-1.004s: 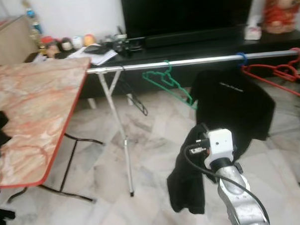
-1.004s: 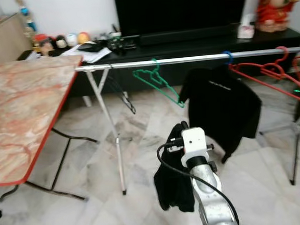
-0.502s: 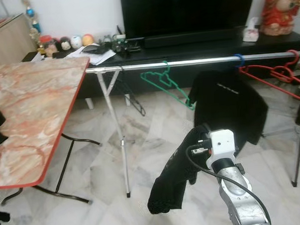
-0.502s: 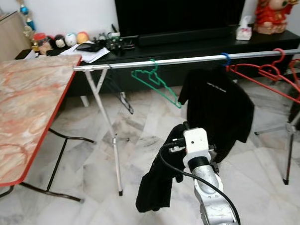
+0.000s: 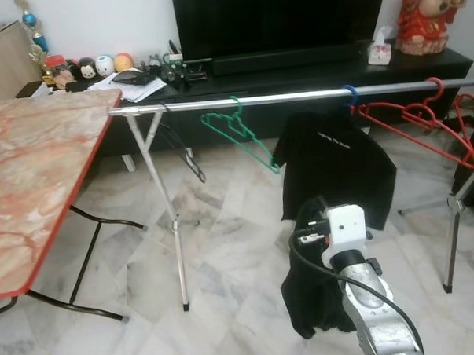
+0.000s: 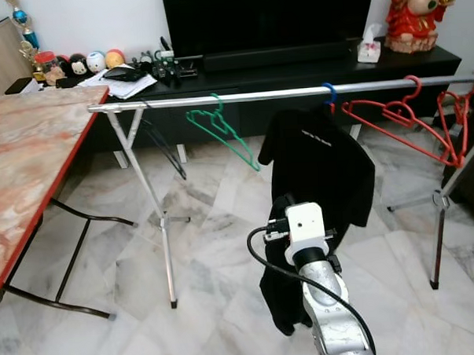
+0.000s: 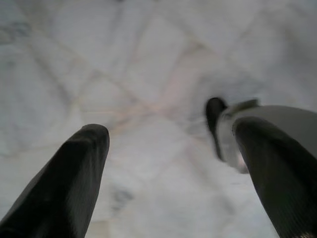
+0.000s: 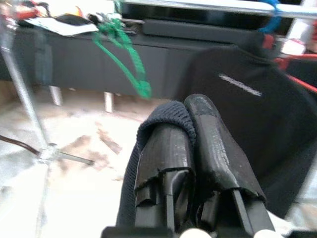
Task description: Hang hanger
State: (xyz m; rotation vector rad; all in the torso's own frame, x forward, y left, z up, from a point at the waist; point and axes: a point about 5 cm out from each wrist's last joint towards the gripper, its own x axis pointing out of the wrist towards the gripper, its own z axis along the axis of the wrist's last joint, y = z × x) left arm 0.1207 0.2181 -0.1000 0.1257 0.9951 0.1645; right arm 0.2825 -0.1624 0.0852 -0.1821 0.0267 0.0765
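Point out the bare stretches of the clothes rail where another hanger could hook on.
The rail is bare between the green hanger and the blue hook above the hung black shirt, and between that hook and the red hangers. The far right end is crowded with red hangers.

Honestly I can't read anything here. The only lettering I can spot is a short line of pale print across the chest of the black t-shirt (image 5: 336, 169) hanging on the clothes rail (image 5: 296, 98), and it's too small and blurry in both the head views and the right wrist view to make out a single word.
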